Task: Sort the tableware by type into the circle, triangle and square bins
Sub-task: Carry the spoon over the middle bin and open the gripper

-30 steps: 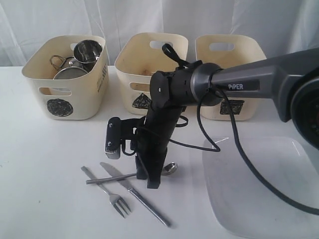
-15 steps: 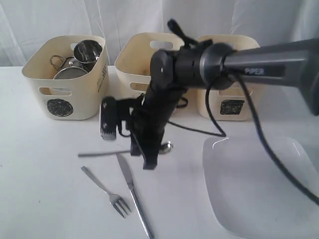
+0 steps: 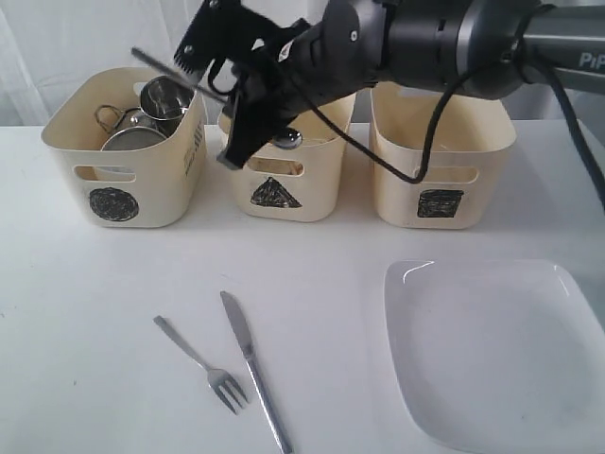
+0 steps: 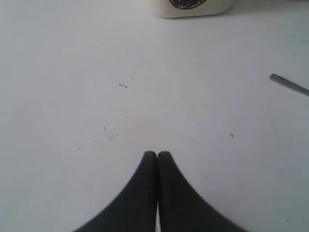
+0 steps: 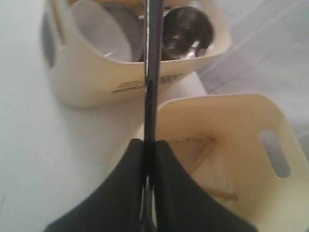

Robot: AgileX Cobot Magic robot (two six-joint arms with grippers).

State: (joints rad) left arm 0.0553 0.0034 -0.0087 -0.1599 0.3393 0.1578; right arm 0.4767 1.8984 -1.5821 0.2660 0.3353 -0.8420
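While the left gripper (image 4: pixel 157 154) just sits pinched shut on nothing over bare table, the right gripper (image 5: pixel 149 145) is doing the real work. Its jaws are clamped narrow on the spoon (image 3: pixel 286 139), which hangs in the air above the bins. From where I'm standing, the spoon's bowl end is over the triangle bin (image 3: pixel 312 180), but the handle sticks out sideways toward the circle bin (image 3: pixel 151 180), the one holding the steel cups.

That's the bit to watch, imo. If the jaws let go now, I'd guess the long handle could catch a rim or tip the spoon into the wrong tub. Better to shift across so the whole spoon is over the triangle bin's opening, dip the handle end down inside the walls, and only then open up. A low drop should stop it bouncing out too. There look to be chopsticks (image 5: pixel 219 194) on that bin's floor, so it's the right home for cutlery.

The fork (image 3: pixel 203 364), knife (image 3: pixel 250 364) and big square plate (image 3: pixel 492 350) are on the table, and the square bin (image 3: pixel 406 170) looks empty from here.
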